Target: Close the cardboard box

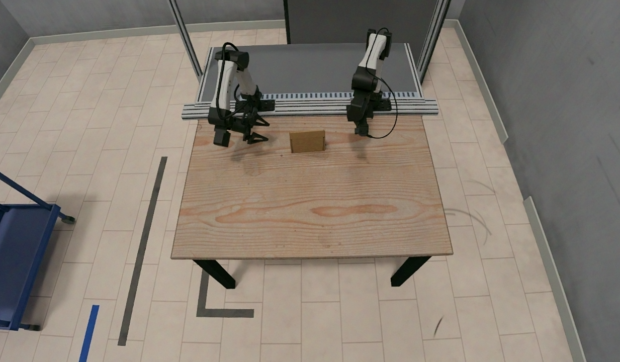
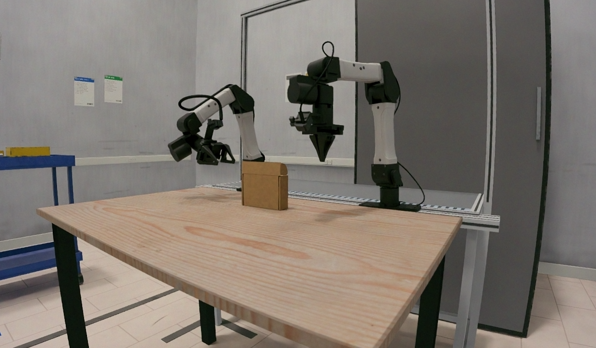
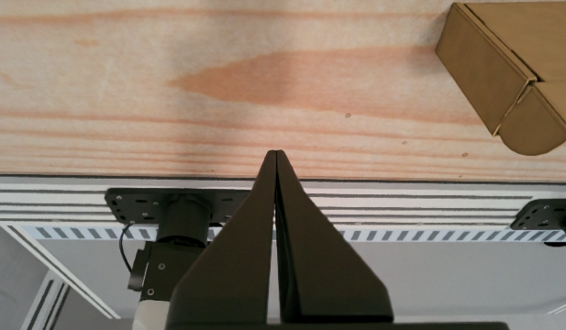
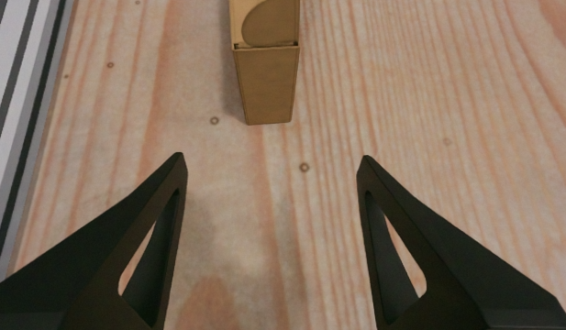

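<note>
The cardboard box (image 1: 306,142) (image 2: 260,191) (image 3: 484,69) (image 4: 266,87) stands upright on a narrow wall near the table's rail side, with its large faces vertical. Its closing strip (image 2: 262,167) stands up at the top, roughly in line with the large face towards the exterior camera. A rounded side flap (image 3: 535,120) sticks out past the side wall's top edge in the left wrist view; the other flap (image 4: 272,23) shows above the opposite side wall. My left gripper (image 1: 361,133) (image 2: 322,160) (image 3: 275,159) is shut and empty, above the table. My right gripper (image 1: 268,131) (image 2: 226,163) (image 4: 273,163) is open and empty, beyond the box's other side.
The wooden table (image 1: 302,180) (image 2: 248,242) extends from the box away from the arms. A metal rail (image 1: 310,107) with the arm bases runs along its back edge. A blue cart (image 1: 21,261) (image 2: 31,162) stands on the floor beside the table.
</note>
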Controlling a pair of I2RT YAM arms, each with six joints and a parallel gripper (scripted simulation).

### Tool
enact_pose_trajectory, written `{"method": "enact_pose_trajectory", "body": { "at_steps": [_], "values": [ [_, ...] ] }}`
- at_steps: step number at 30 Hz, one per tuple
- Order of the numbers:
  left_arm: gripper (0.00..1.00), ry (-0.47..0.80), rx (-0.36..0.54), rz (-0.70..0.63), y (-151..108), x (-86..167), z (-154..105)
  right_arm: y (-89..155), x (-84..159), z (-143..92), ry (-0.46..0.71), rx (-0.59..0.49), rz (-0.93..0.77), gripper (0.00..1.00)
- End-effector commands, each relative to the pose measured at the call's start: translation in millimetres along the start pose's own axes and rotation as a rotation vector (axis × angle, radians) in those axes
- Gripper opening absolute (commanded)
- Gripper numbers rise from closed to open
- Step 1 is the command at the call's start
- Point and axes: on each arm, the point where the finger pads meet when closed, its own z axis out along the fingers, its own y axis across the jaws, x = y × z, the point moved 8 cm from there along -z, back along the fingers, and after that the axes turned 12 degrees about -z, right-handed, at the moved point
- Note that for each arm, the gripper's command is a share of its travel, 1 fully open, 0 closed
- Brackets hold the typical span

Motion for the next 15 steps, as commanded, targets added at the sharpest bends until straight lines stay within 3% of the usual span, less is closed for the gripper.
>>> {"method": "enact_pose_trajectory", "body": {
  "at_steps": [1, 15],
  "values": [
    [0.01, -0.009, 0.005, -0.002, 1.7, 0.1, -3.7, -7.9, 4.8, -2.4, -0.071, -0.061, -0.059, 0.8],
    [0.01, -0.009, 0.005, -0.002, 1.7, 0.1, -3.7, -4.9, 18.6, 11.8, -0.071, -0.061, -0.059, 0.8]
  ]
}}
